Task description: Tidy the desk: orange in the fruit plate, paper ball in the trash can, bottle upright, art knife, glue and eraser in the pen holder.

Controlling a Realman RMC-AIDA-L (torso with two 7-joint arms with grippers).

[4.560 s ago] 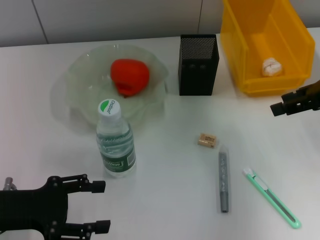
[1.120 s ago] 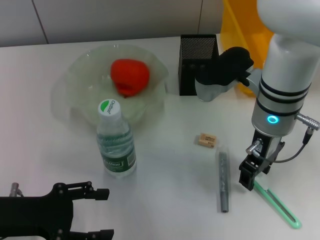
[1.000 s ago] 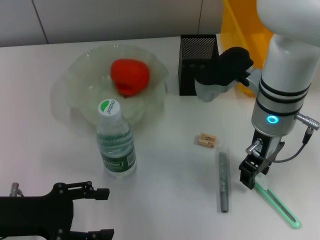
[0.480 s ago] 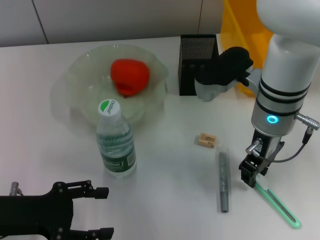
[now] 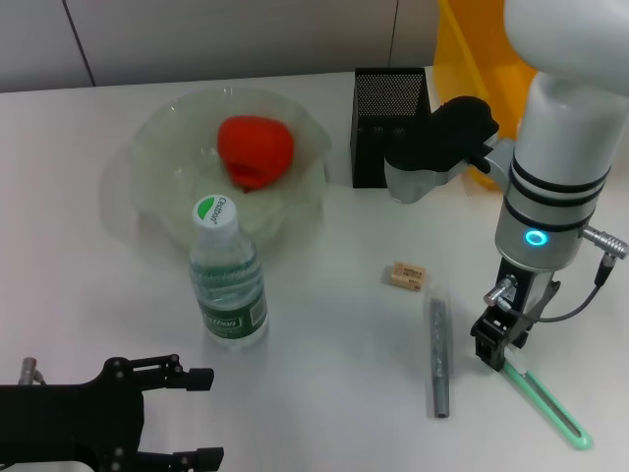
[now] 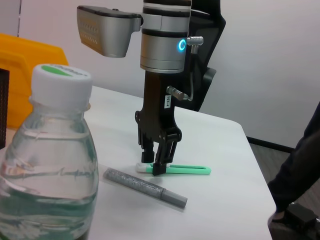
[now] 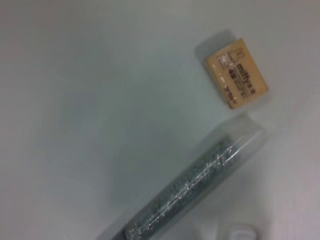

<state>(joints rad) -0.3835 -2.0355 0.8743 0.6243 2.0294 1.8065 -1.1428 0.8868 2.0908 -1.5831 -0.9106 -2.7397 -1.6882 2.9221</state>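
Right arm swung in from the desk's right edge over the last few seconds and now stands vertical over the art knife; in the last second it has barely shifted, only settling at the knife's white-tipped end. Right gripper is down at the desk, fingers slightly parted and straddling the white tip in the left wrist view, not visibly clamped on it yet. The knife lies flat, slanting toward the desk's near right corner, with the glue just beside it and the eraser a little farther back. Orange already sits in the fruit plate, bottle stands upright, trash can is mostly hidden behind the arm. Left gripper parked at the near left, fingers spread. Risks, as I judge them: the grip is at the very tip, so the long body may pivot or droop on lifting and slip out; the thin flat knife may skid when the fingers close; a dangling knife could catch the pen holder rim.
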